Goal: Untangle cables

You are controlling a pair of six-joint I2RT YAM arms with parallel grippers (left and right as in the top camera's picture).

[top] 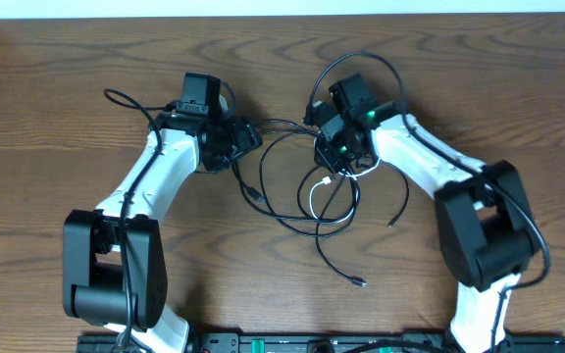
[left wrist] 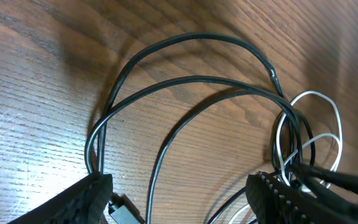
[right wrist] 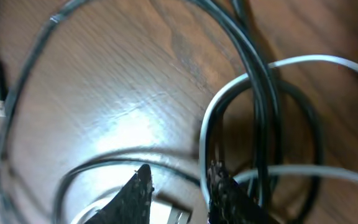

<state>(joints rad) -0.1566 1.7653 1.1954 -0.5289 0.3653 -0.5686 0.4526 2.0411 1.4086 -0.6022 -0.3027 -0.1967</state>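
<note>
While the tangle lies between the two arms, the overhead view shows the left gripper (top: 246, 137) and the right gripper (top: 332, 159) low over the wooden table (top: 67, 59), facing each other across it. The black cables (top: 292, 222) loop out between and beyond both tools. The white cable (top: 313, 196) curls just past the right gripper's tips, threaded through those loops.

From the left wrist, the left gripper (left wrist: 179, 199) stands wide open and grasps nothing. Three black cables (left wrist: 191, 79) arc ahead of its fingers (left wrist: 86, 199), one running back between them. The white cable (left wrist: 328, 99) crosses the black strands off to one side, near the far finger.

From the right wrist, the right gripper (right wrist: 179, 190) has a narrow gap between its tips, wood showing through, so it appears released. The white cable (right wrist: 303, 60) bends down close against one finger and crosses the black cables (right wrist: 253, 74) directly ahead.

The step in hand looks like separating the white cable from the black loops, with neither tool gripping. The next move likely calls for one gripper to close on a single strand near the crossing while the other pins or pulls the rest apart.
</note>
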